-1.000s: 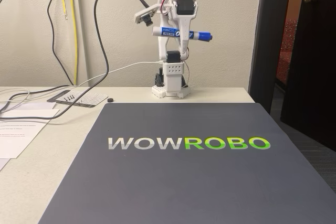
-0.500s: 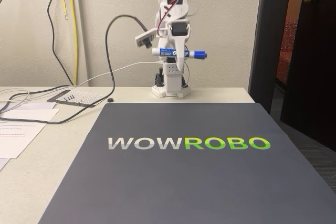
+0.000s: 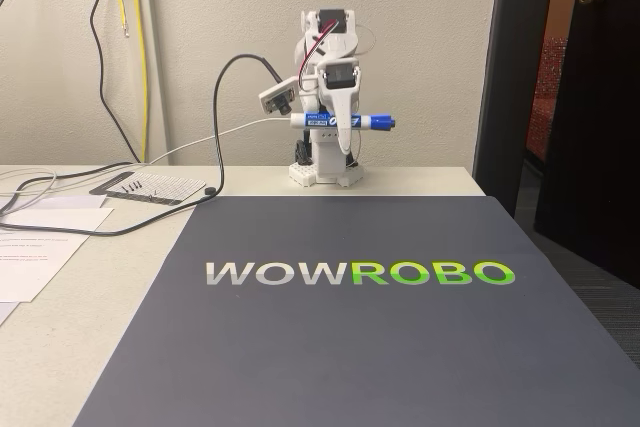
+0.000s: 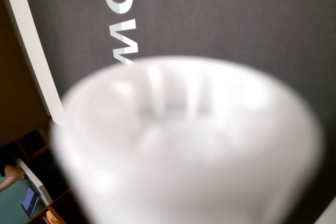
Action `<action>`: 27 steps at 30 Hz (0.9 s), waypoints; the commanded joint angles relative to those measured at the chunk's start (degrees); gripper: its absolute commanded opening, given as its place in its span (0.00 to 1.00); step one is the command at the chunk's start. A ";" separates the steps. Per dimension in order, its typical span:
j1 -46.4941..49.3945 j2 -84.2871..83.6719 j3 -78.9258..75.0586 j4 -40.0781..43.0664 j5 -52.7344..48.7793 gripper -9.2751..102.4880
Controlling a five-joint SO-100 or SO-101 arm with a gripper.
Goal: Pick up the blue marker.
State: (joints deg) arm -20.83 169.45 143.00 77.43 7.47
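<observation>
1. The gripper (image 3: pixel 341 127) is clamped on the marker (image 3: pixel 342 120), held level above the table's (image 3: pixel 90 287) far edge.
2. The grip looks narrow; a jolt could tilt the marker or drop it.

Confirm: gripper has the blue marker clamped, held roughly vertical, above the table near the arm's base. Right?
Not quite. The gripper does hold the blue marker above the table near the arm's base, but the marker lies roughly horizontal, blue cap to the right, as the fixed view shows.
</observation>
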 commanded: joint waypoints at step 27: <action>1.93 5.10 4.04 -1.49 -1.93 0.08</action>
State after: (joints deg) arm -18.72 174.55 148.97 75.67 5.98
